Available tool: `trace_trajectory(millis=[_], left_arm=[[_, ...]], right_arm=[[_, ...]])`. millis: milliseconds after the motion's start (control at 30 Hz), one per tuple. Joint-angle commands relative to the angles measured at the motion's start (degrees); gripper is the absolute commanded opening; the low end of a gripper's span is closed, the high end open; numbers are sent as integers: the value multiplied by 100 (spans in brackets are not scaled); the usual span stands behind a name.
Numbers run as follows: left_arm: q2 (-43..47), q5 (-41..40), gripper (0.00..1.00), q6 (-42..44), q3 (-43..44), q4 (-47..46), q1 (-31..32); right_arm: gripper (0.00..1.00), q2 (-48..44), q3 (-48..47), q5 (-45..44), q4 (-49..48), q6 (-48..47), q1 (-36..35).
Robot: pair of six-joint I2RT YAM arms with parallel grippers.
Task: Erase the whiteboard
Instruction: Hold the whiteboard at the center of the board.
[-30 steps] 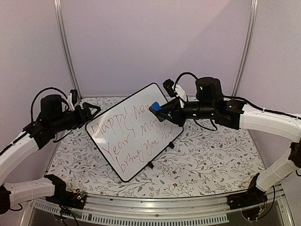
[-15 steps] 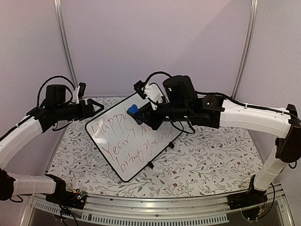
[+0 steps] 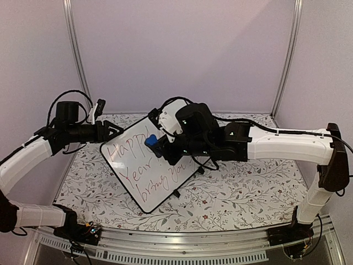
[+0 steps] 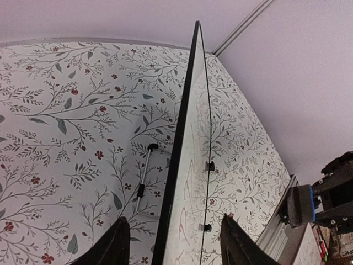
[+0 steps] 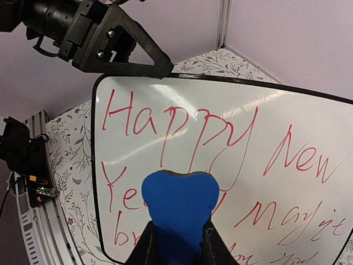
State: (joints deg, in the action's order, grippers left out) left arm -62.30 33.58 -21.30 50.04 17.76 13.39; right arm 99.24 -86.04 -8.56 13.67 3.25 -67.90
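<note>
The whiteboard (image 3: 144,176) stands tilted on the floral table, with red handwriting across it. In the right wrist view the whiteboard (image 5: 287,127) reads "Happy New Year" and more. My right gripper (image 3: 158,146) is shut on a blue eraser (image 3: 150,140), held over the upper left part of the writing. The right wrist view shows the eraser (image 5: 179,201) between my right gripper's jaws (image 5: 179,234), just under "Happy". My left gripper (image 3: 113,131) is open at the board's upper left edge. In the left wrist view my left gripper (image 4: 176,245) straddles the board's edge (image 4: 182,138) without touching it.
A thin metal prop rod (image 4: 143,175) lies behind the board. The board's two black feet (image 3: 176,193) rest on the floral tablecloth (image 3: 248,187). A metal rail (image 3: 182,243) runs along the near table edge. Pale walls close in the back and sides.
My right arm has swept left across the board's top with the eraser, from the upper right to under "Happy". The left gripper stayed at the board's edge. The writing looks intact.
</note>
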Motion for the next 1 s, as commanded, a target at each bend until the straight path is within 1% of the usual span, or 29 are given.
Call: trace_trajectory(millis=[0,67,433,667,800,967], left_arm=[[58,324,51,-82,-229,-357,-38],[22,363,48,-62,-272,-374,-38],[28,461,25,-101,-436,-708,-17],[73,688,24,-140,-605,-953,-16],[94,773,24,-169,-716,-1069,-19],[191,756,31,-169,-826,-1121,-26]], right_arm=[[17,139,-53,-299,-150,204,-83],[17,148,-53,-276,-207,203,-98],[16,166,-9,-70,-321,159,-127],[16,174,-274,-240,-110,185,-127],[15,344,-731,-861,396,414,-119],[15,692,-1208,-612,963,413,-92]])
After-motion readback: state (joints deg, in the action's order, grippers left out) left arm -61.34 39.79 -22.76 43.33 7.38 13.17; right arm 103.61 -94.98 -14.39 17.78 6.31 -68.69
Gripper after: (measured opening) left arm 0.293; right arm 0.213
